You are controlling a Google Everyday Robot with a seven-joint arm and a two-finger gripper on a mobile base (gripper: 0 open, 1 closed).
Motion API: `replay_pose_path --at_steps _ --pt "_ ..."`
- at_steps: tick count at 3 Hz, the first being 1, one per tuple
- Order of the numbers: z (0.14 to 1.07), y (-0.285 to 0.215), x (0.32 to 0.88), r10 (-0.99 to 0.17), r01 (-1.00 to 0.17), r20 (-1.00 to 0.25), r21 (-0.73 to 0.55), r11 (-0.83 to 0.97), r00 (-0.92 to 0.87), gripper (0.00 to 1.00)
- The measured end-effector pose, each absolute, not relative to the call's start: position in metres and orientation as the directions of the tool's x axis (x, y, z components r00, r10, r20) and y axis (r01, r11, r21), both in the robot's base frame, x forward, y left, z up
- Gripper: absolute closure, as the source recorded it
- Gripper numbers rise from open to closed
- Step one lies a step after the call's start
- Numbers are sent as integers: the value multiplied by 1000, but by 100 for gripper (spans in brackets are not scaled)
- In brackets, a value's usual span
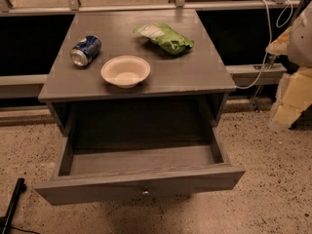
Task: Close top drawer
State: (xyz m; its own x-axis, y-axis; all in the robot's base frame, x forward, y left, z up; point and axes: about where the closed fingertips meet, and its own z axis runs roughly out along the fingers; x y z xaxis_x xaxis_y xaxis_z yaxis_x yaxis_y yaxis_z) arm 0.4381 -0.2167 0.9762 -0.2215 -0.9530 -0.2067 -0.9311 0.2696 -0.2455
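The top drawer (pixel 139 162) of the grey wood-grain cabinet (pixel 136 77) is pulled far out toward me and is empty inside. Its tall plain face (pixel 139 185) has one small round metal knob (pixel 145 192) at the middle. My gripper (pixel 291 99) shows as pale, blurred shapes at the right edge of the camera view. It is to the right of the cabinet, about level with its top, and apart from the drawer. It touches nothing that I can see.
On the cabinet top lie a blue soda can (pixel 86 50) on its side, a white bowl (pixel 126 71) and a green chip bag (pixel 165 37). A railing (pixel 146 6) and white cables (pixel 265 43) run behind. A black bar (pixel 12 204) stands at the bottom left on the speckled floor.
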Motion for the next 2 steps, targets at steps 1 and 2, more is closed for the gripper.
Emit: replay_pose_path --at_steps 1,2 --pt "976 -217 438 -953 -931 -207 -246 270 -221 0" --pt "960 -214 443 -949 -925 -239 -268 270 -207 0"
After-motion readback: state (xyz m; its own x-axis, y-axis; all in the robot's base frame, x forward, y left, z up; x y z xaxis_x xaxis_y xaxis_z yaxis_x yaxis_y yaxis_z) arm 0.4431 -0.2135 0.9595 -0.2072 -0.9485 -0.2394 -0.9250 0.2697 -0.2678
